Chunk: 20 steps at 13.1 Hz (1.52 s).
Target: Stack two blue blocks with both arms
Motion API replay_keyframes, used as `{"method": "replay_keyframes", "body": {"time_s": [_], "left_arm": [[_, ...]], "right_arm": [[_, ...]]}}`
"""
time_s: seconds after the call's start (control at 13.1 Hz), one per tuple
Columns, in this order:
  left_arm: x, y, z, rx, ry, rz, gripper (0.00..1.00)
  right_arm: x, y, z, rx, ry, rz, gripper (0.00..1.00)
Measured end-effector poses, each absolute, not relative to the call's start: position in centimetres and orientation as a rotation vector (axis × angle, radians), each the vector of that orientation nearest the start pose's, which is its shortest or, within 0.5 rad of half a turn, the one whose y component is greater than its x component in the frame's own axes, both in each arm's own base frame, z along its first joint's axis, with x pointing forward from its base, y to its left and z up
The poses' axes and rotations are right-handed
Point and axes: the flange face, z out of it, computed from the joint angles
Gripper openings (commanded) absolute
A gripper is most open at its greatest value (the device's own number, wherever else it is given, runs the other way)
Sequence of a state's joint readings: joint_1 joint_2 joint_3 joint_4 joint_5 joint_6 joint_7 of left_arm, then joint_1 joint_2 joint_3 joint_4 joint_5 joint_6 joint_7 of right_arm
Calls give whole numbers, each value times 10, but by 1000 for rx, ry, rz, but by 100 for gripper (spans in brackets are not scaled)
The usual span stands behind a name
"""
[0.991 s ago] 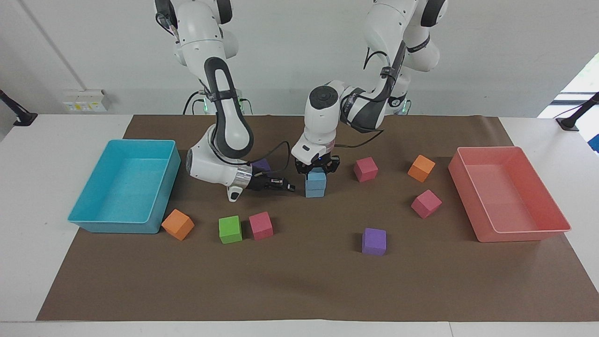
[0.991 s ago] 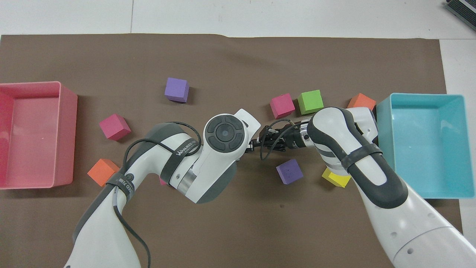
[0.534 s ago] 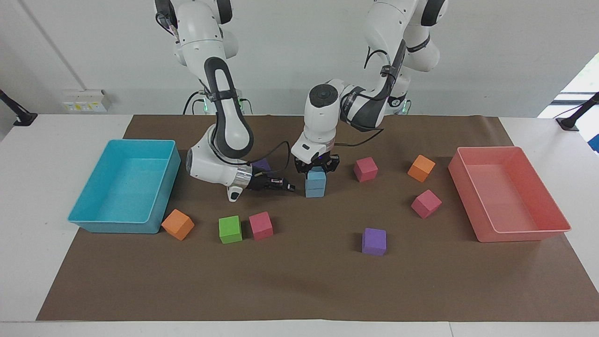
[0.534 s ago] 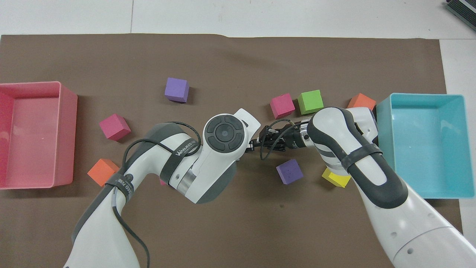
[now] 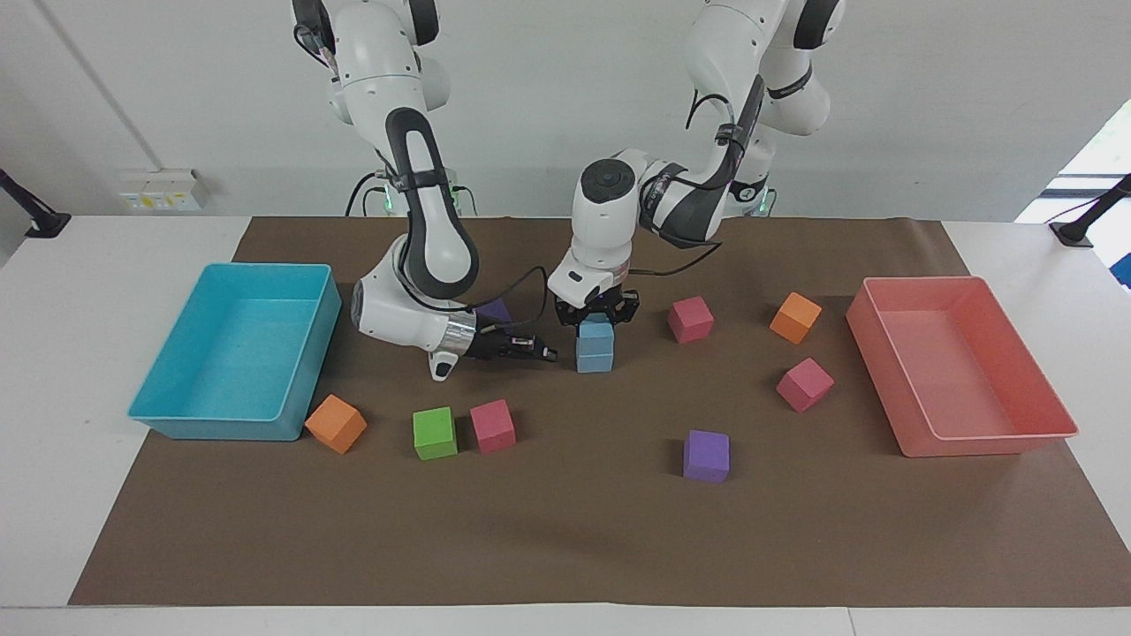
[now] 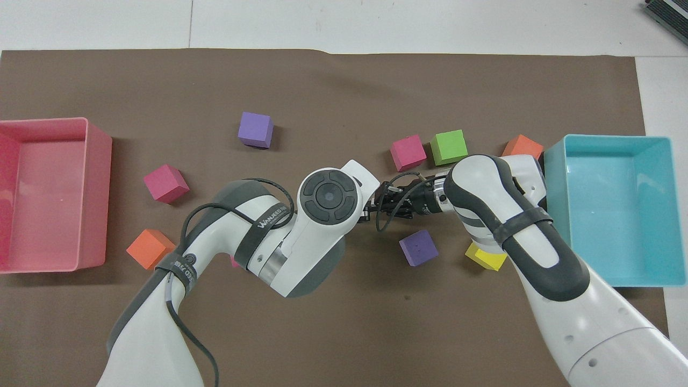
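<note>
Two sky-blue blocks stand stacked mid-table, the upper blue block (image 5: 596, 334) resting on the lower blue block (image 5: 595, 359). My left gripper (image 5: 597, 316) points down just over the stack, its fingers closed on the upper block's sides. My right gripper (image 5: 546, 355) lies horizontal and low beside the stack, toward the right arm's end, a small gap away from it. In the overhead view the stack is hidden under the left arm's wrist (image 6: 328, 194), and the right gripper (image 6: 366, 209) shows next to that wrist.
A turquoise tray (image 5: 177, 415) stands at the right arm's end and a pink tray (image 5: 981, 442) at the left arm's end. Loose cubes lie around: two purple (image 5: 706, 456), three pink (image 5: 690, 319), two orange (image 5: 795, 317), one green (image 5: 435, 433), and one yellow (image 6: 486, 258).
My left gripper has stayed at the same height around the upper blue block, which stays on the lower one. The right arm has barely moved.
</note>
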State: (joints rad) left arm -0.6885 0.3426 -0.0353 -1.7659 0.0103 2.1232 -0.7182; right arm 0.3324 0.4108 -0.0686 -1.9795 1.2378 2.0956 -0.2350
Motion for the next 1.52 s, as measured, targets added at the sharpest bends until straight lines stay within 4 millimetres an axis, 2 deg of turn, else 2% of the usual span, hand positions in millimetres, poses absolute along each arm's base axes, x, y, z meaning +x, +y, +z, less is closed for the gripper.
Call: {"method": "replay_keyframes", "body": {"time_s": [0.15, 0.3, 0.46, 0.84, 1.3, 1.52], "left_arm": [[486, -425, 372, -3153, 12, -15, 34], [486, -425, 372, -3153, 12, -15, 47], [486, -424, 372, -3153, 9, -16, 70], [488, -423, 372, -3152, 3, -18, 100], [490, -420, 377, -3156, -5, -30, 100], [498, -404, 404, -3172, -48, -73, 100]], "right_arm": [[568, 202, 259, -2177, 369, 303, 0], [568, 202, 259, -2177, 369, 303, 0], [568, 202, 259, -2177, 369, 303, 0], [568, 202, 259, -2177, 369, 303, 0], [568, 202, 259, -2177, 369, 303, 0], [568, 202, 259, -2177, 369, 303, 0]]}}
